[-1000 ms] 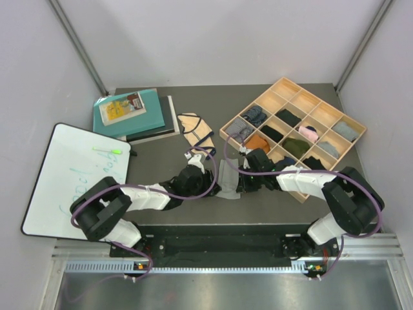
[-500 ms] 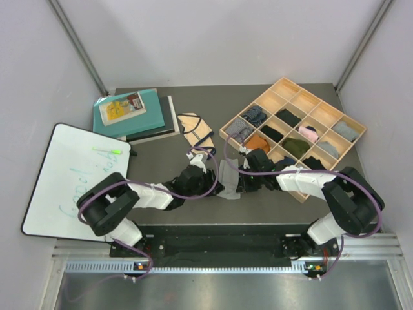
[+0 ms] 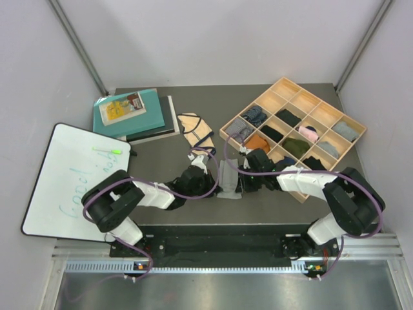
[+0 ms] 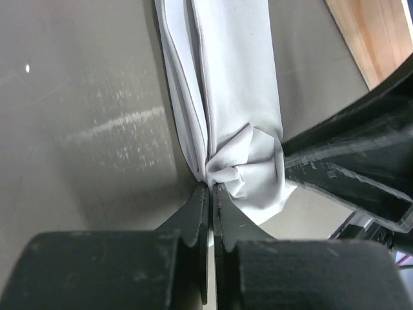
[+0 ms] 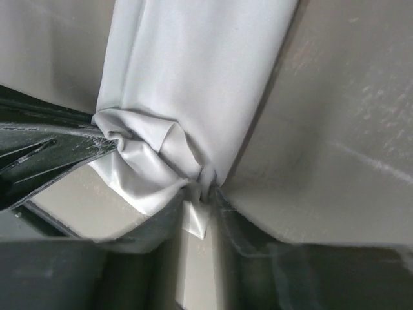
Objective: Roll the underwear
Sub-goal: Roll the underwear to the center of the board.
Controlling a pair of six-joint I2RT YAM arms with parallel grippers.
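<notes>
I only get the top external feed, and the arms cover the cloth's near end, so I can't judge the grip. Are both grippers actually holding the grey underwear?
Observer: The left one is. In the left wrist view the left gripper is shut on a crumpled corner of the grey underwear.
Operator: And the right?
Observer: The right wrist view shows the right gripper opening around a bunched fold at the same end.
Operator: Is it rolled up there?
Observer: It is only bunched at the pinched end. Beyond that the cloth runs as a long folded strip lying flat on the table.
</notes>
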